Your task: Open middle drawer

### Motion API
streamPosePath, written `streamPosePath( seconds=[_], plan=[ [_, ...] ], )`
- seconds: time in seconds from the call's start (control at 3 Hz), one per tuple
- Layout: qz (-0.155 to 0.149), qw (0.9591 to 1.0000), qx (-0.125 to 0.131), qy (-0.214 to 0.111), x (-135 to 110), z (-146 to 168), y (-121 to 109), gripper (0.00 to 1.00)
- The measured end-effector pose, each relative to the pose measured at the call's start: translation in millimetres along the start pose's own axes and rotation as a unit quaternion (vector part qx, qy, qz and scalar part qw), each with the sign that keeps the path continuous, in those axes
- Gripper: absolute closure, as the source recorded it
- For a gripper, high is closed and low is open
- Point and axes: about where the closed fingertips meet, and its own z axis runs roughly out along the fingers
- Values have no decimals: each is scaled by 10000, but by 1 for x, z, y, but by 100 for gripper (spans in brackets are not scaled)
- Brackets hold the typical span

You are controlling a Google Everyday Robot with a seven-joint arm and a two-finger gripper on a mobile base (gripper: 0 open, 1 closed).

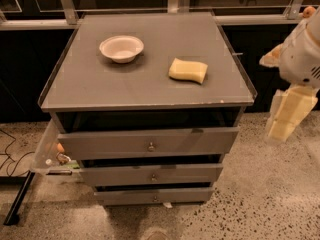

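Speckled floor [260, 194] surrounds the grey counter [125, 84]. At three o'clock hangs the pale-yellow gripper [290, 115], nothing visibly held, its opening impossible to tell. Approach stage, seemingly: it must reach the round metal knob [154, 177] on the flat-fronted grey middle drawer [115, 175].

Lighting: moderate, even, cast from overhead. Bench [150, 91] top: dull sheen noted, no hard glare. Shadows: soft and short, thrown beneath bowl [121, 48] and sponge [188, 70]; recesses under the top left in deep shade. Background: dark. Pincer [282, 124]: brightly lit, slightly washed out, at right edge beside bench.
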Motion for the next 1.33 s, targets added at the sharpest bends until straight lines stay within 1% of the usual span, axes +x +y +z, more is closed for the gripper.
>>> streamPosePath(
  seconds=[0.33,0.67,1.0,1.33],
  plan=[
    [-185,9991,-319,-214,6,57,25,0],
    [-450,9965,-454,-540,10,107,60,0],
    [-717,9916,-453,-976,16,163,93,0],
    [-625,9888,-433,-1288,24,212,94,0]
  ],
)
